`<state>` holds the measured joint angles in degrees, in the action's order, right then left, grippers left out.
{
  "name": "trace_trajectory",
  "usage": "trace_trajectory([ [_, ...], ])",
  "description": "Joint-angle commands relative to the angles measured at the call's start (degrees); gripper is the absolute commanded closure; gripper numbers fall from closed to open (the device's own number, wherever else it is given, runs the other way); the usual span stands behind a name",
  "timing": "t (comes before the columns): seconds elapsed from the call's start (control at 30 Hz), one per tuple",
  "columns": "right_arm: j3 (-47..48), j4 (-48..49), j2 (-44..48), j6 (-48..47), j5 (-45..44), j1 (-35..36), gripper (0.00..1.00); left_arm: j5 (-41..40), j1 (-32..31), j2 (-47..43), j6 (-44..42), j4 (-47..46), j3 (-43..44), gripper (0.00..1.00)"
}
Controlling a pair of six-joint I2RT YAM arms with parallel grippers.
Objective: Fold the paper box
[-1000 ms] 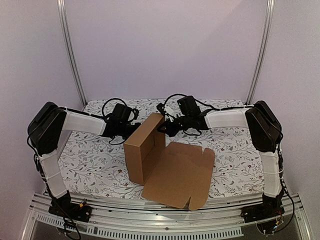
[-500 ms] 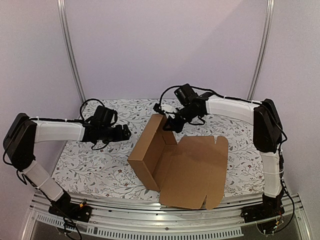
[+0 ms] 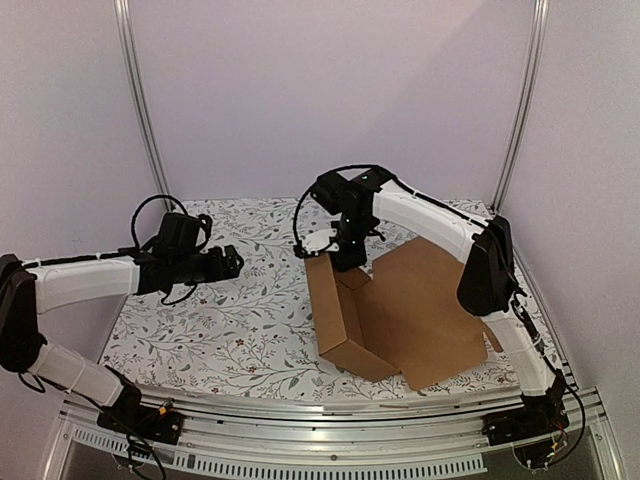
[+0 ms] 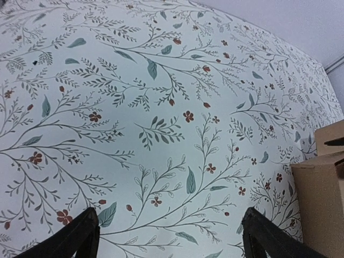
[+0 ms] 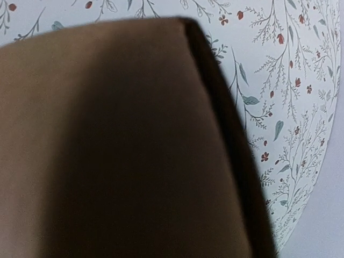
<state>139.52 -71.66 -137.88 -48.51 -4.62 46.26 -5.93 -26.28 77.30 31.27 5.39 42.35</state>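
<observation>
The paper box (image 3: 343, 318) is plain brown cardboard, lying right of the table's middle. Its shallow tray part is on the left, and its broad lid panel (image 3: 432, 305) lies spread flat to the right. My right gripper (image 3: 349, 257) reaches down onto the tray's far wall and is partly open. In the right wrist view the cardboard (image 5: 118, 150) fills much of the frame and hides the fingers. My left gripper (image 3: 231, 262) is open and empty, hovering over bare cloth well left of the box. In its wrist view the gripper (image 4: 169, 217) is spread wide, and the box corner (image 4: 321, 191) shows at the right edge.
A floral cloth (image 3: 210, 325) covers the table. The lid panel reaches close to the right arm's upright link (image 3: 487, 272). Metal posts (image 3: 140, 110) stand at the back corners. A rail (image 3: 300, 425) runs along the front edge.
My right gripper swung the box round and to the right. My left arm pulled back to the left, away from the box.
</observation>
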Motion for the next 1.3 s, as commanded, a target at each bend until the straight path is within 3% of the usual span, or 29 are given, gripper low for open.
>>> trace_trajectory([
  [0.0,3.1,-8.1,-5.9,-4.4,-14.1,4.5,0.55,3.0,0.7,-2.1,-0.1,0.0,-1.0,0.08],
  [0.1,2.7,-7.6,-0.4,-4.6,-13.2,4.6,0.40,3.9,0.7,-3.3,0.3,-1.1,-2.2,0.08],
  [0.23,-0.4,-6.1,8.8,-5.2,-14.2,4.6,0.29,5.5,0.5,-2.5,1.0,-3.6,-4.0,0.08],
  [0.33,-2.7,-5.5,14.8,-5.3,-14.5,4.5,0.27,7.7,0.0,-1.4,1.4,-5.5,-4.4,0.08],
  [0.53,-3.4,-8.2,23.8,-0.6,-2.6,4.4,0.26,10.2,-3.7,0.4,-2.3,-11.0,-3.3,0.09],
  [0.8,-8.2,-9.4,33.5,8.6,6.3,1.4,0.21,16.4,-10.5,8.8,-18.9,-22.6,5.1,0.09],
  [0.93,-13.2,-9.6,35.4,11.2,-0.5,0.5,0.19,21.4,-10.4,17.2,-24.4,-23.4,13.8,0.09],
  [1.03,-15.1,-9.8,35.3,13.8,-4.0,-0.9,0.19,25.1,-10.6,21.5,-23.9,-22.7,18.9,0.10],
  [1.27,-17.0,-11.3,35.6,16.9,-0.2,-6.6,0.25,27.9,-12.3,21.7,-21.5,-26.9,16.5,0.14],
])
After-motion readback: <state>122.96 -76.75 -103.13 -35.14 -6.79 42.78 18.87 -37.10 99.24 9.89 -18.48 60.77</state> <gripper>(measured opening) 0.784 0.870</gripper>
